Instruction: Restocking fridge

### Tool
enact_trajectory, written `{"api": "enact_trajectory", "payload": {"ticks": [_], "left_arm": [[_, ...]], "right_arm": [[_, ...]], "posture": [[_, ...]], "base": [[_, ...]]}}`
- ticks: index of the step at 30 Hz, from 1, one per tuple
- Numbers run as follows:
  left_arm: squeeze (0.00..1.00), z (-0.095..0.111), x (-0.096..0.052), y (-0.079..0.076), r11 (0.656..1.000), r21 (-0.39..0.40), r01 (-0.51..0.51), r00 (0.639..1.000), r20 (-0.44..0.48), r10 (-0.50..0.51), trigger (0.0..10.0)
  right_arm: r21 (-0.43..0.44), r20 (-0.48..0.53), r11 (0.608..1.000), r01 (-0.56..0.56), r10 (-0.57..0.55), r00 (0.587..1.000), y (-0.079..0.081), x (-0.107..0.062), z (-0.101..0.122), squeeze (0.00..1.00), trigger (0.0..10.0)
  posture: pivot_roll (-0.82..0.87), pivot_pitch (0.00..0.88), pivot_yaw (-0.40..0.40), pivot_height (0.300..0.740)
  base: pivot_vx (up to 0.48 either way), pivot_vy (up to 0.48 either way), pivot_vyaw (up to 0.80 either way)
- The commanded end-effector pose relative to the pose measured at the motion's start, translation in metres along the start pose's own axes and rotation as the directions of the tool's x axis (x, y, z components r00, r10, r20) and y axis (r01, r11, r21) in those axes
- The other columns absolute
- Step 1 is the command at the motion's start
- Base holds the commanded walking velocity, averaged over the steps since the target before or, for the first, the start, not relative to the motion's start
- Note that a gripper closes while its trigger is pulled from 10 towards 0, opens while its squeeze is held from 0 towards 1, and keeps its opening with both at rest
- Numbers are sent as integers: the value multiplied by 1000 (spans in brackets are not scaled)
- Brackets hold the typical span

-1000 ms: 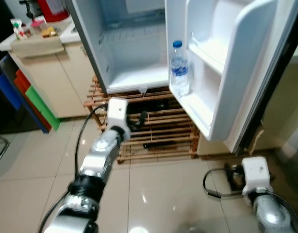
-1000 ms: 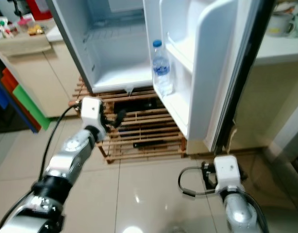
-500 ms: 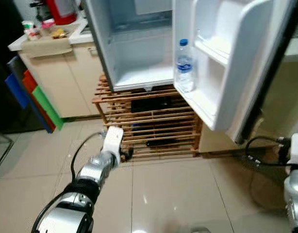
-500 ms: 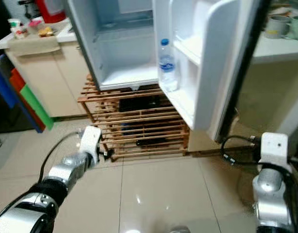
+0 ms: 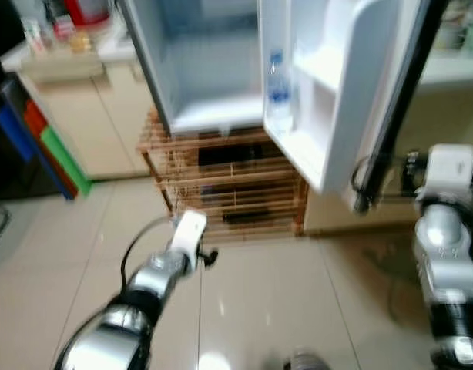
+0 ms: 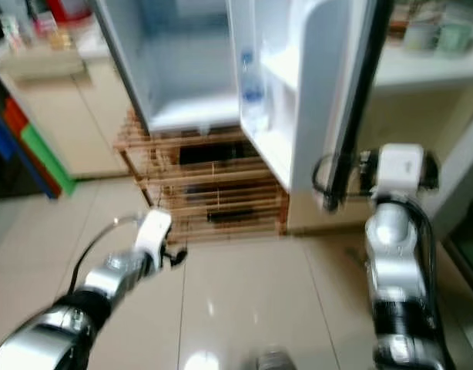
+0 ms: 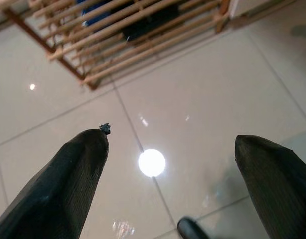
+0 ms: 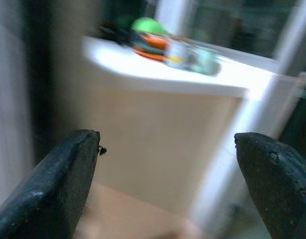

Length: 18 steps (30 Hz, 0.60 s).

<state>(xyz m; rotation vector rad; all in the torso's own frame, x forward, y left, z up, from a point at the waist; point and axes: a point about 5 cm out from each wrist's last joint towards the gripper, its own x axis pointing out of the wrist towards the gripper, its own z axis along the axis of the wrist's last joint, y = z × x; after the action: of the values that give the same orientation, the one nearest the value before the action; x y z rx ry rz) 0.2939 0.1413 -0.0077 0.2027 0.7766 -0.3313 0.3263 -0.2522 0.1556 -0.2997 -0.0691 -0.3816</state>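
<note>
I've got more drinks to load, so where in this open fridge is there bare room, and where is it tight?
The fridge compartment looks bare down to its floor. On the door shelf, the water bottle fills the inner end; the stretch beyond it looks free. The shelf above looks bare too, though the view is blurred. The wooden rack underneath is slatted and holds dark items, so it is tight.
</note>
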Motion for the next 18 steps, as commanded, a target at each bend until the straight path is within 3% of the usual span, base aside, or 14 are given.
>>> {"api": "enact_trajectory", "payload": {"ticks": [1, 6, 9, 10, 11, 12, 14, 16, 17, 18], "left_arm": [[0, 5, -1, 5, 1000, 23, -12, 1000, 17, 12, 10000], [0, 2, -1, 5, 1000, 27, -12, 1000, 14, 12, 10000], [0, -1, -1, 7, 1000, 19, -15, 1000, 10, 15, 10000], [0, -1, -1, 7, 1000, 18, -15, 1000, 10, 14, 10000], [0, -2, -1, 7, 1000, 17, -11, 1000, 10, 11, 10000], [0, -2, -1, 7, 1000, 17, -11, 1000, 10, 11, 10000], [0, -2, -1, 7, 1000, 17, -8, 1000, 11, 8, 10000], [0, -2, -1, 7, 1000, 17, -8, 1000, 11, 8, 10000], [0, -3, -1, 6, 1000, 15, -2, 1000, 11, 2, 10000], [0, -3, -1, 6, 1000, 14, 0, 1000, 11, 0, 10000]], "right_arm": [[38, 40, 997, -72, 71, 997, 16, 5, 13, 0, 10000], [71, 90, 986, -153, 147, 985, 32, 9, 26, 0, 10000], [164, 104, 959, -231, 217, 971, 53, 6, 36, 0, 10000], [206, 121, 941, -270, 250, 961, 62, 3, 43, 0, 10000], [292, 192, 864, -410, 367, 910, 86, -9, 63, 0, 10000], [292, 192, 864, -410, 367, 910, 86, -9, 63, 0, 10000], [347, 295, 742, -574, 495, 818, 107, -28, 86, 0, 10000], [347, 295, 742, -574, 495, 818, 107, -28, 86, 0, 10000], [408, 448, 472, -781, 642, 622, 122, -63, 121, 0, 10000], [423, 502, 345, -838, 681, 534, 124, -78, 132, 0, 10000]], "posture": [[-242, 0, 140, 740], [-235, 0, 134, 740], [-233, 0, 133, 740], [-233, 0, 133, 740], [-232, 0, 136, 740], [-232, 0, 136, 740], [-230, 0, 138, 740], [-230, 0, 138, 740], [-231, 0, 139, 740], [-231, 0, 138, 740]], "base": [[0, 0, 0], [0, 0, 0], [0, 0, 0], [0, 0, 0], [0, 0, 0], [0, 0, 0], [0, 0, 0], [0, 0, 0], [0, 0, 0], [0, 0, 0]]}}
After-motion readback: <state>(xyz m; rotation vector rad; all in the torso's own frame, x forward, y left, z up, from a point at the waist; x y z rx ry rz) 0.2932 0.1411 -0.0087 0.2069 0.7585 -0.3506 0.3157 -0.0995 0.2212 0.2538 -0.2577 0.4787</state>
